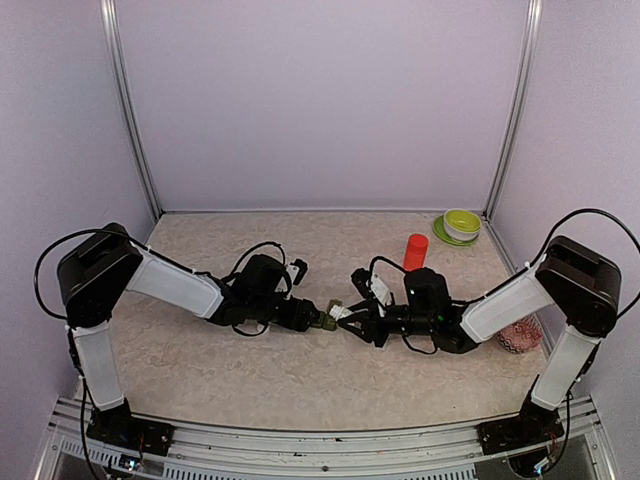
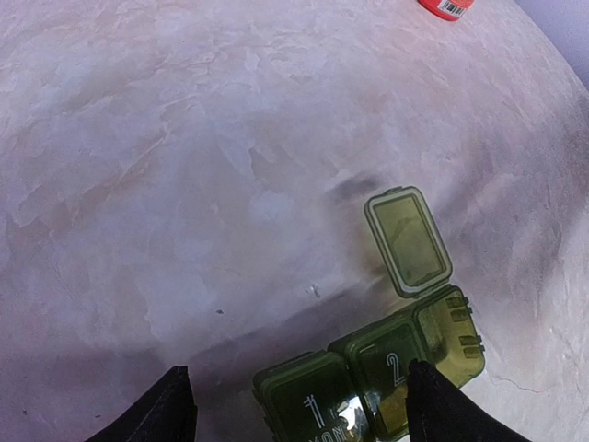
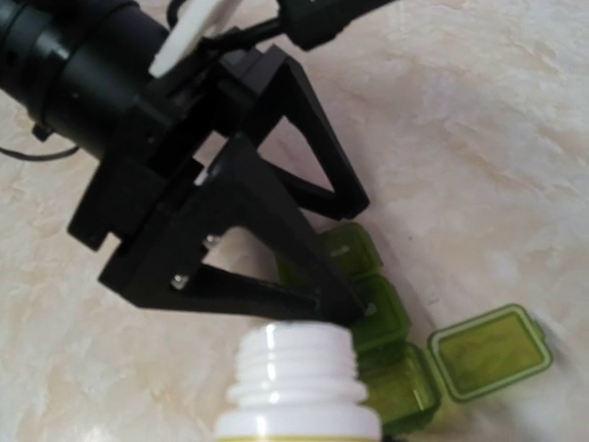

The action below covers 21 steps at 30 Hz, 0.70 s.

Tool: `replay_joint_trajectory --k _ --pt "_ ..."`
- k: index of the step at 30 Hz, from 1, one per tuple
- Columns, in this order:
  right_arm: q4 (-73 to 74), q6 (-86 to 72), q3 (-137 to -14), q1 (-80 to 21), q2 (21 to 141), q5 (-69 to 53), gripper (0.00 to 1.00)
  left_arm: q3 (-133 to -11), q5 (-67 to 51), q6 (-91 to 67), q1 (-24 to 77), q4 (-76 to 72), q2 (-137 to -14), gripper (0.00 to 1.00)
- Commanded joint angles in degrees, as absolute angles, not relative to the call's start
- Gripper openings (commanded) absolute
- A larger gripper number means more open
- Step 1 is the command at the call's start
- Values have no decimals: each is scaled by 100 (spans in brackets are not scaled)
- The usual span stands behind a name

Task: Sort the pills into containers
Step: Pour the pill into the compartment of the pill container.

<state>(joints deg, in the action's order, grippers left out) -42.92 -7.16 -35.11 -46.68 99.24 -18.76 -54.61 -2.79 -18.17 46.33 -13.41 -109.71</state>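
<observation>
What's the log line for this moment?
left gripper: open over containers | right gripper: shut on bottle | end lid: open

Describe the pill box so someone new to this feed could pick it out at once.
On the table, find where the left claw and right claw nearly meet. Flat between them lies the containers strip: three small dark-green square boxes joined in a row, one end lid flipped open. Unlike the upright red-orange bottle farther back, it is low, green and translucent.
</observation>
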Motion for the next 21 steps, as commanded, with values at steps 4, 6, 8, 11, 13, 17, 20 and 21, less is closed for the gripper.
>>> replay_joint_trajectory --k 4,6,8,11,13,17,20,21 --pt "-3960 -662 -3763 -4619 10096 -1698 16 -5520 -330 -1819 4627 -1259 -11153 76" --pt "-3879 -651 -3806 -4611 10134 -1670 15 -5520 -358 -1827 4623 -1259 -11153 76" --pt "-3828 -635 -3838 -4623 10166 -1660 15 -5515 -361 -1825 4614 -1257 -11145 76" --pt "-3794 -625 -3858 -4615 10224 -1637 15 -5498 -371 -1836 4607 -1267 -11138 76" --pt "-3761 -624 -3877 -4621 10270 -1634 15 -5493 -378 -1833 4605 -1273 -11144 76" --pt "-3628 -615 -3949 -4620 10339 -1651 15 -5493 -413 -1846 4597 -1283 -11170 76" --pt "-3500 -626 -4018 -4622 10366 -1642 15 -5497 -427 -1854 4597 -1291 -11171 76" --pt "-3447 -631 -4044 -4620 10377 -1629 15 -5501 -430 -1854 4597 -1292 -11171 76"
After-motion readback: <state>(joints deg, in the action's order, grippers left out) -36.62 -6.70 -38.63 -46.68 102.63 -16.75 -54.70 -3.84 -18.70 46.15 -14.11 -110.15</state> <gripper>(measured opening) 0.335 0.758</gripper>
